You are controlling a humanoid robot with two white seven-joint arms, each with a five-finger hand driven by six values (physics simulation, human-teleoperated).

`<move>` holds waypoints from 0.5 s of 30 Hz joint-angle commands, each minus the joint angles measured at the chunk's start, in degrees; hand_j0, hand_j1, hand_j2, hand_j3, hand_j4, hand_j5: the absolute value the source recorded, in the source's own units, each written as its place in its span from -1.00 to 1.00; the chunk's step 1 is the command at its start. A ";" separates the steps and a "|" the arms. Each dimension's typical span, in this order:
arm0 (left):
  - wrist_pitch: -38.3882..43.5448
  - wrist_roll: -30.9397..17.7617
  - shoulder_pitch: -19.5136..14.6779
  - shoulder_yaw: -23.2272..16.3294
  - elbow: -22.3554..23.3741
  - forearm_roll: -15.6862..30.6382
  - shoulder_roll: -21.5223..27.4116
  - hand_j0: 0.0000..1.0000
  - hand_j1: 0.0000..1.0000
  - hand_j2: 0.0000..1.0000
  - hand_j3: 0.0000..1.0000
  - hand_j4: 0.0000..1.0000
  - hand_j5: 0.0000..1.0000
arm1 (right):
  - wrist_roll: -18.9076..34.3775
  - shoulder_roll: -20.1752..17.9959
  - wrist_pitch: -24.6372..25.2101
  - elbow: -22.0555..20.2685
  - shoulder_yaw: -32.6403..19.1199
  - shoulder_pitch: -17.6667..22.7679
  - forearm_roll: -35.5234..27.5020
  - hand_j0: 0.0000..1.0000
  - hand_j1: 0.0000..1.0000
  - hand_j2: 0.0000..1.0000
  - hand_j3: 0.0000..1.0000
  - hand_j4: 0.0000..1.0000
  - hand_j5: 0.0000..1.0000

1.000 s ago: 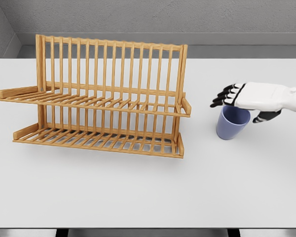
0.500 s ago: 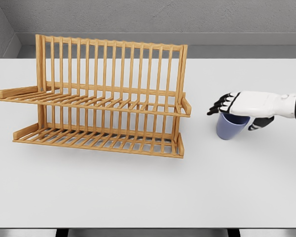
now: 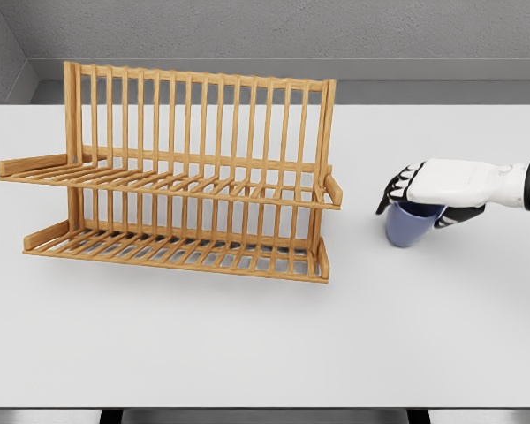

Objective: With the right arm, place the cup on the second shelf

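A blue-purple cup [image 3: 407,230] stands upright on the white table [image 3: 265,336], to the right of the wooden dish rack [image 3: 194,115]. My right hand [image 3: 414,211] reaches in from the right edge and lies over the cup's rim. Its dark fingers [image 3: 394,193] curl down the cup's left side and the thumb [image 3: 449,217] presses on the right side, so the hand is shut on the cup. The palm hides the back part of the cup's mouth. The rack's upper shelf [image 3: 168,184] and lower shelf [image 3: 177,252] hold nothing. The left arm is out of view.
The rack's right end post [image 3: 325,168] stands a short way left of the cup. A grey wall [image 3: 265,35] runs behind the table. The table's front edge [image 3: 265,408] crosses the bottom of the view.
The right hand has dropped lower onto the cup and its fingers have curled from spread to wrapped around the rim. The cup has barely shifted left.
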 commanded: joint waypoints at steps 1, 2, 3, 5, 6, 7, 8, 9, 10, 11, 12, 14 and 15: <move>0.00 0.01 0.00 0.00 0.01 0.05 0.00 1.00 1.00 1.00 1.00 1.00 1.00 | -0.01 -0.05 0.15 -0.09 -0.07 -0.09 -0.34 0.39 0.39 0.39 0.39 0.39 0.39; 0.00 0.01 0.00 0.00 0.01 0.05 0.00 1.00 1.00 1.00 1.00 1.00 1.00 | -0.01 -0.05 0.15 -0.09 -0.07 -0.26 -0.34 0.39 0.39 0.39 0.39 0.39 0.39; 0.00 0.01 0.00 0.00 0.01 0.05 0.00 1.00 1.00 1.00 1.00 1.00 1.00 | -0.01 -0.05 0.15 -0.09 -0.07 -0.35 -0.34 0.39 0.39 0.39 0.39 0.39 0.39; 0.00 0.01 0.00 0.00 0.01 0.05 0.00 1.00 1.00 1.00 1.00 1.00 1.00 | -0.01 -0.05 0.15 -0.09 -0.50 -0.44 -0.34 0.39 0.39 0.39 0.39 0.39 0.39; 0.00 0.01 0.00 0.00 0.01 0.05 0.00 1.00 1.00 1.00 1.00 1.00 1.00 | -0.01 -0.05 0.15 -0.18 -0.51 -0.79 -0.34 0.37 0.37 0.37 0.37 0.37 0.37; 0.00 0.01 0.00 0.00 0.01 -0.04 0.00 1.00 1.00 1.00 1.00 1.00 1.00 | -0.01 -0.05 0.15 -0.18 -0.51 -0.79 -0.34 0.36 0.36 0.36 0.36 0.36 0.36; 0.00 0.01 0.00 0.00 -0.08 0.05 0.00 1.00 1.00 1.00 1.00 1.00 1.00 | -0.01 -0.05 0.15 -0.18 -0.51 -1.05 -0.34 0.36 0.36 0.36 0.36 0.36 0.36; 0.00 0.01 0.00 0.00 -0.08 -0.04 0.00 1.00 1.00 1.00 1.00 1.00 1.00 | -0.01 -0.14 0.15 -0.18 -0.51 -1.49 -0.34 0.36 0.36 0.36 0.36 0.36 0.36; 0.00 0.01 0.00 0.00 -0.08 -0.04 0.00 1.00 1.00 1.00 1.00 1.00 1.00 | -0.01 -0.14 0.15 -0.26 -0.59 -1.58 -0.52 0.36 0.36 0.36 0.36 0.36 0.36; 0.00 0.01 0.00 0.00 0.01 0.05 0.00 1.00 1.00 1.00 1.00 1.00 1.00 | -0.01 -0.14 0.15 -0.27 -0.59 -1.67 -0.52 0.36 0.36 0.36 0.36 0.36 0.36; 0.00 0.01 0.00 0.00 0.01 0.05 0.00 1.00 1.00 1.00 1.00 1.00 1.00 | -0.01 -0.14 0.15 -0.27 -0.59 -2.11 -0.52 0.36 0.36 0.36 0.36 0.36 0.36; 0.00 0.01 0.00 0.00 -0.08 0.05 0.00 1.00 1.00 1.00 1.00 1.00 1.00 | -0.01 -0.14 0.15 -0.27 -0.59 -2.46 -0.61 0.36 0.36 0.36 0.36 0.36 0.36; 0.00 0.01 0.00 0.00 -0.08 0.05 0.00 1.00 1.00 1.00 1.00 1.00 1.00 | -0.01 -0.14 0.15 -0.27 -0.59 -2.90 -0.70 0.36 0.36 0.36 0.36 0.36 0.36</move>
